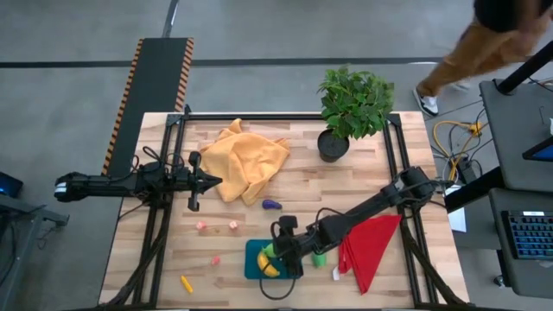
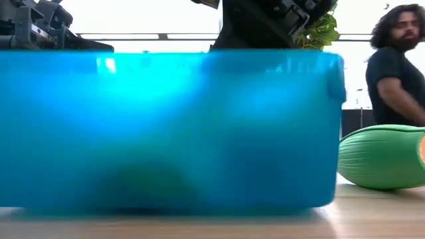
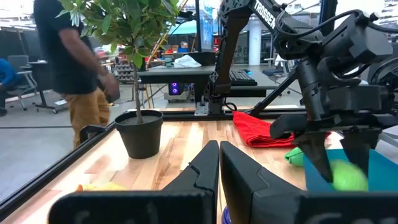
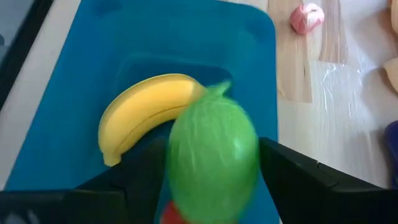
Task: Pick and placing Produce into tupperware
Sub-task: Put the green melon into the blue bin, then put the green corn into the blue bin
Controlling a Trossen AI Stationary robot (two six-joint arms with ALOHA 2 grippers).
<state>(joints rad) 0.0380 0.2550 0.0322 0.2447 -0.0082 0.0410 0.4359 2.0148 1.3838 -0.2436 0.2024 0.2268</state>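
Between the right gripper's [image 4: 211, 180] two dark fingers sits a green toy piece [image 4: 214, 158], clamped on both flanks, and it hangs right over the teal tupperware [image 4: 74, 124]. Below it a yellow banana [image 4: 146, 112] already lies in the tub, curved along the floor, with a sliver of red just showing under the green piece; what that red is I can't tell.

From above, the right gripper [image 1: 281, 250] is over the tupperware [image 1: 252, 259] at the near edge of the table, a little left of the red cloth [image 1: 373, 242]. Another green piece [image 1: 319, 257] lies on the wood just right of the tub.

Handling call: the held piece looks like smooth, rounded, glossy plastic, surely light and probably hollow, so weight is no worry but slipping is. A grip across its widest middle, as here, looks safest, and if dropped I'd expect it to roll or bounce off the banana.

Further out, plenty is left: the purple eggplant [image 1: 271, 205] beside the orange cloth [image 1: 246, 160], pink bits [image 1: 201, 226] on the bare wood, and a small yellow-orange piece [image 1: 186, 282] near the front left corner. The potted plant [image 1: 352, 108] stands at the far right.

Over on the left, the left gripper [image 1: 207, 181] waits at the table's left side with its fingers [image 3: 202, 165] pressed together, holding nothing.
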